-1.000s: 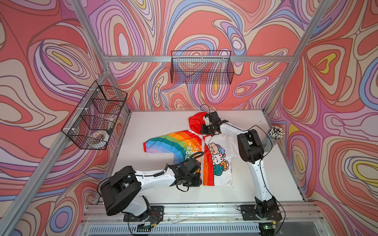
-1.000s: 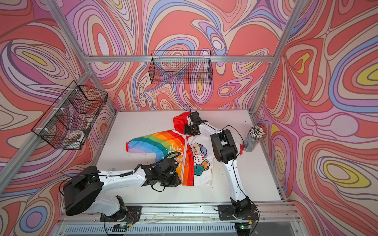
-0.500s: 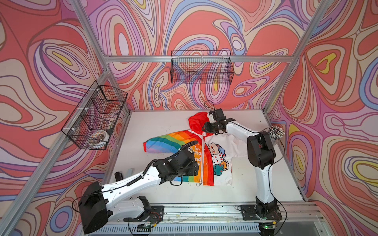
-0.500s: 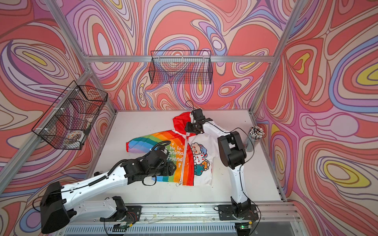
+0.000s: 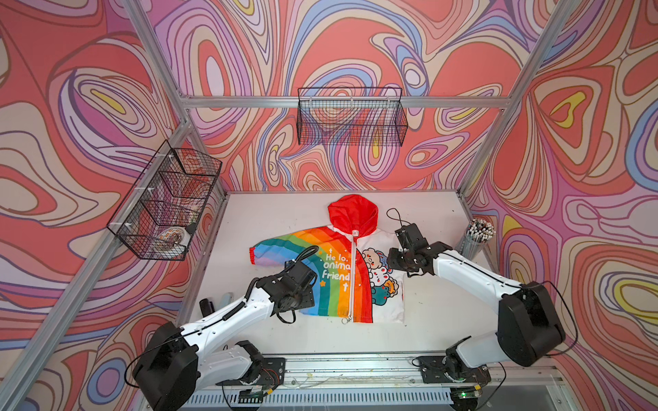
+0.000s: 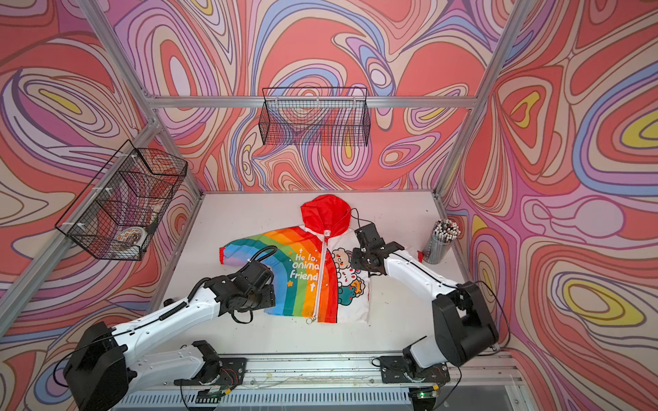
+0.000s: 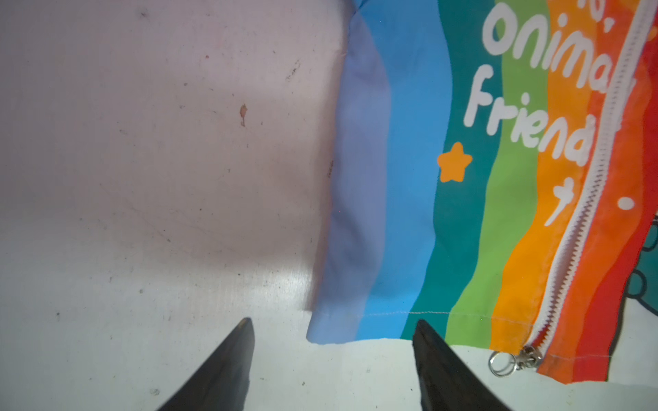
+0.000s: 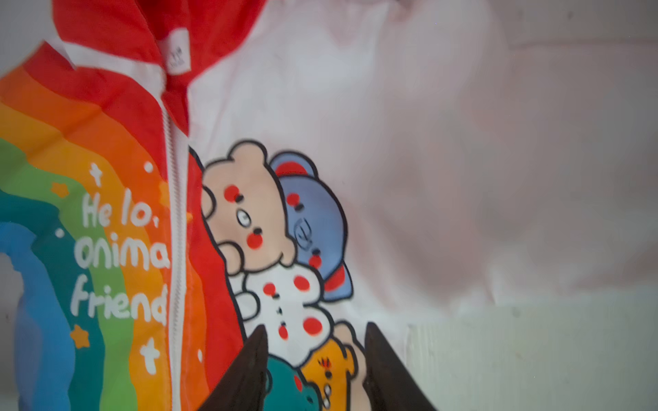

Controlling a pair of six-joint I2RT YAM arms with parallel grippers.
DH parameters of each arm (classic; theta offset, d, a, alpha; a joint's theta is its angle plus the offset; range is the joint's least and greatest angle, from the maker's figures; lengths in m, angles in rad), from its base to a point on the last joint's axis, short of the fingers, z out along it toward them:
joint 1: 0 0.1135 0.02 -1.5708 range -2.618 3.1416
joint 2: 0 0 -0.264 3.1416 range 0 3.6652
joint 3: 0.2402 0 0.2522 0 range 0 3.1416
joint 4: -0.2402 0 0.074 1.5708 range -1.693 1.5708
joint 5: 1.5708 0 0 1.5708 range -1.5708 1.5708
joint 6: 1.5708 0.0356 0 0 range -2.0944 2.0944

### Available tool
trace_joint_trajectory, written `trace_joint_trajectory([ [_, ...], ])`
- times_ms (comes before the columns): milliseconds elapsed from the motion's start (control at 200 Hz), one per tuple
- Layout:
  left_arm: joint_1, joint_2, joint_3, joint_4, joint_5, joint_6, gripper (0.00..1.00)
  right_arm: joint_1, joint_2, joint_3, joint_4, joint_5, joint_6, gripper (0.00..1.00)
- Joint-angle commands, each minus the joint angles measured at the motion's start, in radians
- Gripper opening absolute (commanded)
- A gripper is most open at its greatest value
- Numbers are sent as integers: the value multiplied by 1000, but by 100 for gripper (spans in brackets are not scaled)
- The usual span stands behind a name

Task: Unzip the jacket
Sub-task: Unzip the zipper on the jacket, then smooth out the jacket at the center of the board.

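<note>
Both agape, left hand (image 7: pixel 333 321), right hand (image 8: pixel 316 326) (blurry, likely empty), jacket (image 5: pixel 334 277) flat

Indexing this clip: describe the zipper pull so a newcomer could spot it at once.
On the white table lies the jacket, red hood toward the back wall. Follow its white zipper to the near hem: the zipper pull lies there, a small metal ring, unlike the cloth around it.

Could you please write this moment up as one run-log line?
jacket: flat | zipper slider: at bottom hem | left end effector: open, empty | right end effector: open, empty
</note>
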Motion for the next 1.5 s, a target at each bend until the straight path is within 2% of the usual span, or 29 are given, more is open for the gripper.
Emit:
trace_joint_trajectory([
  [0,27,6,-29,18,52,34,65,27,-85,-74,-90,33,89,46],
  [130,38,41,-39,51,95,51,60,57,-163,-144,-152,-1,157,46],
  [340,75,96,-51,73,117,58,59,86,-227,-181,-281,11,224,49],
  [426,98,111,-61,105,144,64,59,86,-244,-199,-282,-12,232,50],
  [581,121,141,-66,150,183,81,59,90,-249,-232,-235,-76,251,57],
  [836,125,187,-85,198,223,81,47,109,-221,-272,-205,-103,274,57],
  [981,126,204,-94,214,233,75,37,112,-202,-290,-168,-127,277,55],
  [1257,125,192,-114,224,230,62,17,113,-151,-306,-106,-152,279,44],
  [1392,125,178,-132,244,244,50,7,114,-144,-311,-107,-133,280,34],
  [1492,125,168,-142,258,253,43,0,114,-131,-300,-133,-91,284,20],
])
